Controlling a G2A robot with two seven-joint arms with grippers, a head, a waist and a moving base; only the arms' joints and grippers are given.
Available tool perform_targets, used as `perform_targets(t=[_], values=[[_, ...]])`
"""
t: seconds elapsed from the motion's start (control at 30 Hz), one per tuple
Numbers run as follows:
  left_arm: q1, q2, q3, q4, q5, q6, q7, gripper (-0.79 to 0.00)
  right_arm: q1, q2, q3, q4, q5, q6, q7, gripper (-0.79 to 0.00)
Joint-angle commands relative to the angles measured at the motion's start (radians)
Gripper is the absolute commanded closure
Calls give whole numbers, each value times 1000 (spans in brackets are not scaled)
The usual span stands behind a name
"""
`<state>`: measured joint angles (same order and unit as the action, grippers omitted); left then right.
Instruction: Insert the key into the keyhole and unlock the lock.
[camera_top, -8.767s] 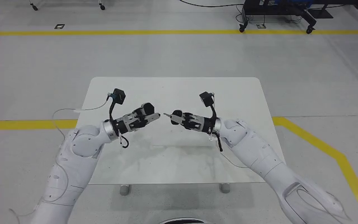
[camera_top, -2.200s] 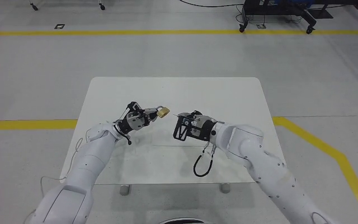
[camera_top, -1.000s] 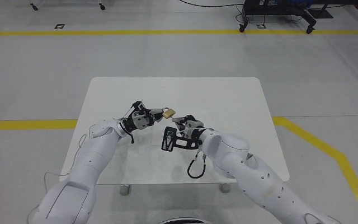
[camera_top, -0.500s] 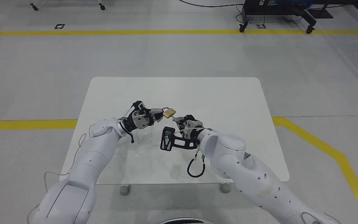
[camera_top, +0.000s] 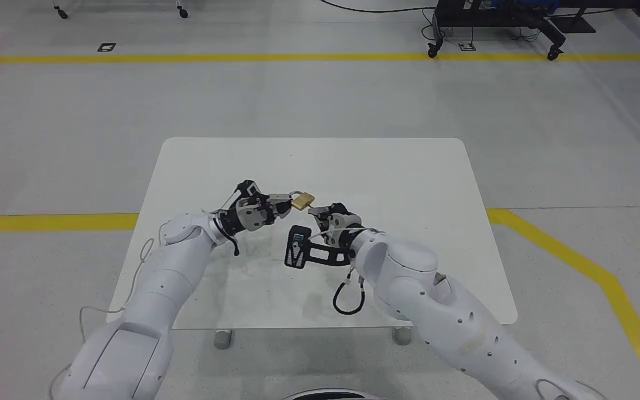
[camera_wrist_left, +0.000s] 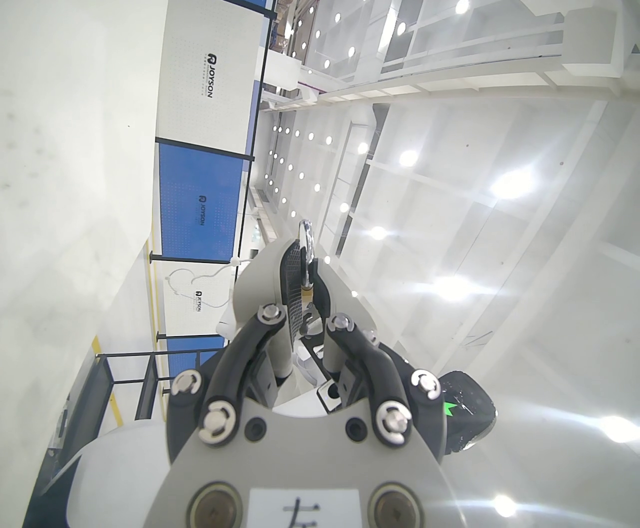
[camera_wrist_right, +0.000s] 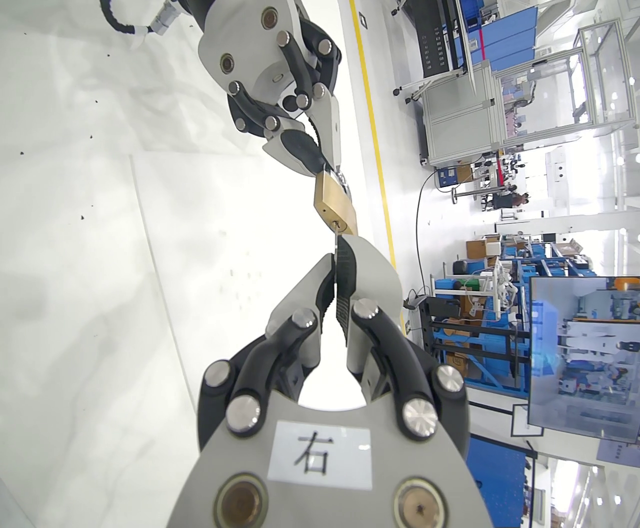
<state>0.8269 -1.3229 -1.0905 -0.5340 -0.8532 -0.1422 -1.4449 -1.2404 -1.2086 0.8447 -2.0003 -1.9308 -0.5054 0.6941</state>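
A small brass padlock (camera_top: 302, 201) (camera_wrist_right: 335, 207) hangs in the air above the middle of the white table (camera_top: 400, 170). My left gripper (camera_top: 279, 204) (camera_wrist_right: 327, 167) is shut on its steel shackle (camera_wrist_left: 306, 240). My right gripper (camera_top: 318, 214) (camera_wrist_right: 338, 255) is shut on the key (camera_wrist_right: 336, 239), a thin blade held edge-on between its pads. The key's tip sits in the keyhole on the padlock's bottom face. The two grippers face each other in a line, tip to tip, with the padlock between them.
The white table has bare surface all around the two arms. A black cable loop (camera_top: 347, 297) hangs from the right forearm near the table's front edge. Yellow floor lines (camera_top: 60, 222) run past the table on both sides.
Over the last second the right gripper has held still, with the key already at the padlock. The left gripper holds the padlock in nearly the same place.
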Motion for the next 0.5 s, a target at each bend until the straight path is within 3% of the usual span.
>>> perform_targets(t=[0.0, 0.47], values=[[0, 0, -3, 1, -1, -1, -2, 0, 0, -2, 0, 1, -1, 0, 0, 0], [0, -2, -9, 3, 4, 7, -26, 0, -1, -12, 0, 0, -4, -26, -6, 0]])
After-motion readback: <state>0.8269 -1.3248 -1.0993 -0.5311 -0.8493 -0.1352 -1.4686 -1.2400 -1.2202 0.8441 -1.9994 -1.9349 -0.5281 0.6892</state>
